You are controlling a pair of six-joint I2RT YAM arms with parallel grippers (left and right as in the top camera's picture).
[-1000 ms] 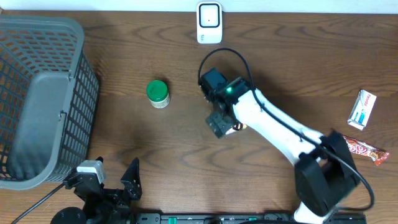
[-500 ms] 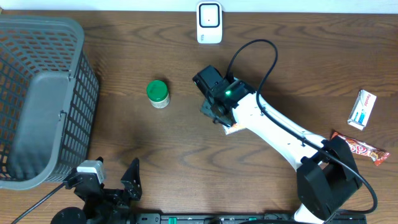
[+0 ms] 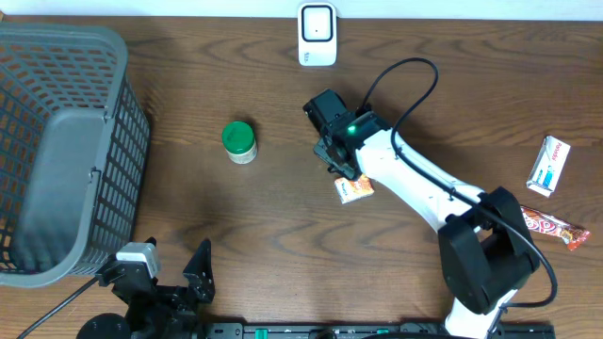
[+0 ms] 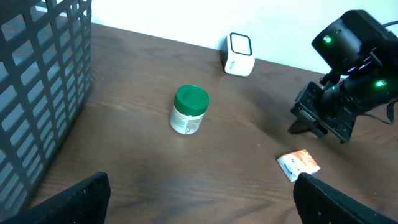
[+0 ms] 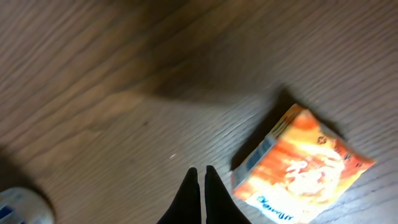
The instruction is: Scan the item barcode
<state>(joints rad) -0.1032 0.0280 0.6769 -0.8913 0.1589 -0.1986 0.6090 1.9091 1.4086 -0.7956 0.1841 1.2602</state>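
Observation:
A small orange and white box (image 3: 354, 189) lies flat on the table. My right gripper (image 3: 336, 162) hovers just behind it, shut with nothing between its fingers. In the right wrist view the closed black tips (image 5: 200, 173) point at bare wood just left of the box (image 5: 305, 165), not touching it. The white scanner (image 3: 317, 34) stands at the table's far edge. My left gripper (image 3: 171, 268) rests open and empty at the near edge; its view shows the box (image 4: 298, 165), the scanner (image 4: 239, 53) and the right gripper (image 4: 309, 124).
A green-lidded white bottle (image 3: 239, 142) stands left of centre. A grey mesh basket (image 3: 57, 141) fills the left side. A blue and white box (image 3: 549, 166) and a red snack bar (image 3: 551, 227) lie at the right edge.
My right gripper has gone from open to shut and swung slightly toward the far side, uncovering the orange box, which stays on the table. The left arm has not moved.

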